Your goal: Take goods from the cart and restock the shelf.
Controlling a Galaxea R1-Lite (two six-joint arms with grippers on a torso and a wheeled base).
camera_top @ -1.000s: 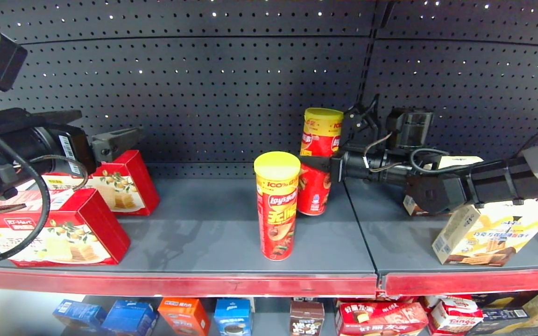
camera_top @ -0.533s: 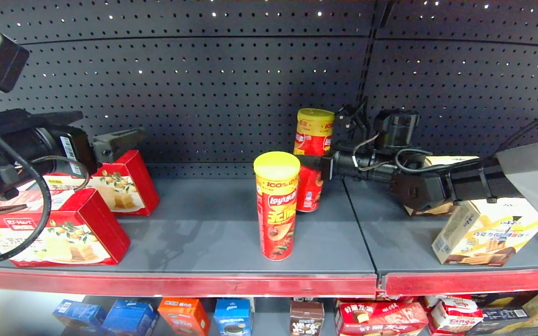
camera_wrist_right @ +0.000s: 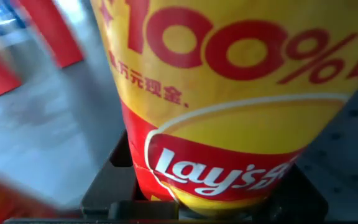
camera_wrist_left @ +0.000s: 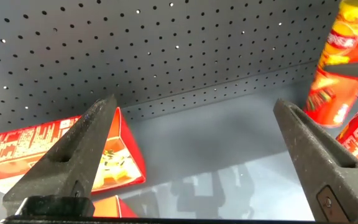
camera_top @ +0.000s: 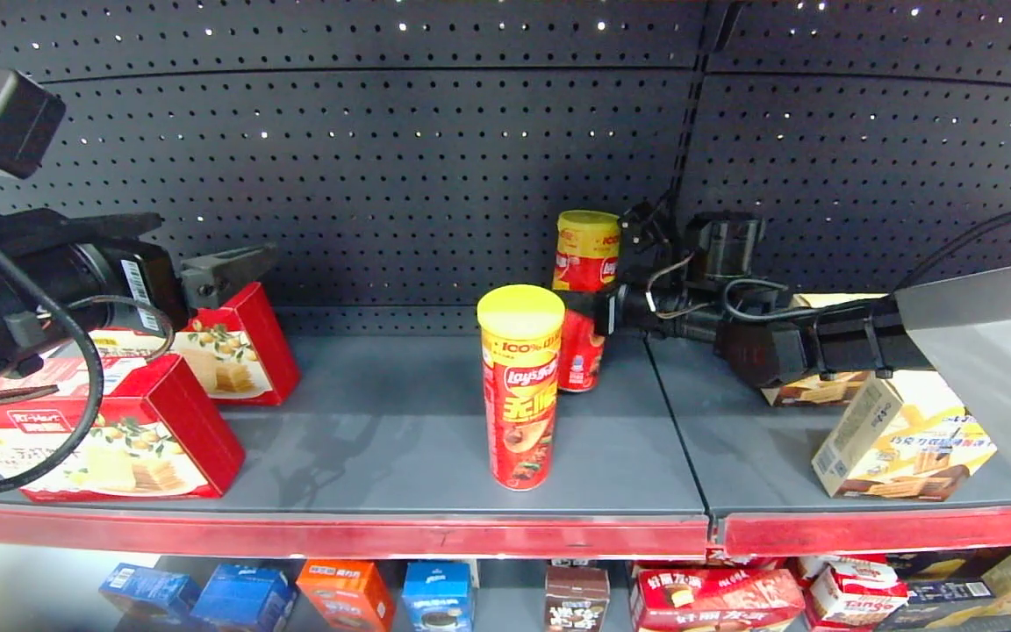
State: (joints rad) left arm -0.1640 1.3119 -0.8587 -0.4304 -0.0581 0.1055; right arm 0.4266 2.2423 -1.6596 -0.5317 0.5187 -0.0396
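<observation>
Two red chip cans with yellow lids are on the grey shelf (camera_top: 400, 439). The front chip can (camera_top: 520, 386) stands free near the shelf's middle. Behind it, the rear chip can (camera_top: 584, 294) is upright near the pegboard, and my right gripper (camera_top: 593, 312) is shut on its middle from the right. The held can (camera_wrist_right: 229, 106) sits close between the right fingers in the right wrist view. My left gripper (camera_wrist_left: 191, 155) is open, hanging in the air over the shelf's left side above the red cracker boxes (camera_top: 198, 351), with its dark fingers (camera_wrist_left: 73, 155) wide apart.
Red cracker boxes (camera_top: 111, 439) sit at the shelf's left front. Cream wafer boxes (camera_top: 909, 434) lie at the right under my right arm. A dark pegboard (camera_top: 435, 167) backs the shelf. The lower shelf holds several small boxes (camera_top: 347, 592). Bare shelf shows between the cracker boxes and the cans.
My right gripper has carried the rear chip can to the left and deeper toward the pegboard, and the can has stayed upright. The left arm has barely shifted.
</observation>
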